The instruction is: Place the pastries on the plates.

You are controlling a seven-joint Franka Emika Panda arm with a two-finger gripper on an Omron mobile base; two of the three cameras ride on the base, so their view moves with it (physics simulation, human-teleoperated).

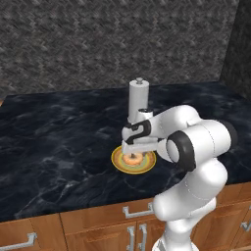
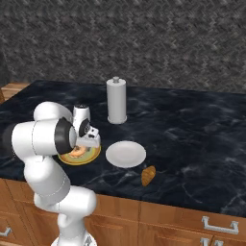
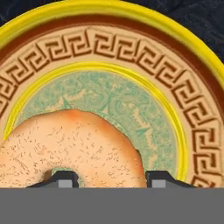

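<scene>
The fingers [image 3: 65, 178] show as two dark tips low in the hand view, set apart with the donut [image 3: 74, 148] between them: one tip sits at the ring's hole, the other just outside its outer edge, so they straddle one side of the ring. Whether they are pressing on it or have just let go I cannot tell.

The donut lies directly under the gripper [image 1: 136, 151], over the pale green centre of the yellow-rimmed plate [image 3: 192, 57], inside the inner yellow ring and off toward one side of it. From the base views it looks to be resting on, or just above, the plate [image 2: 93, 156]; the hand covers the contact.

Taking this plate as the landmark: the white plate [image 2: 126, 153] lies just beside it on the worktop [image 2: 192, 129], apart from it. The brown oblong pastry [image 2: 148, 175] lies beyond the white plate, near its front edge but off it, well apart from the fingers. The tall white roll [image 2: 116, 101] stands behind both plates.

By my reading the first pastry is as good as placed; the next move turns on reaching past the white plate to the brown piece.
</scene>
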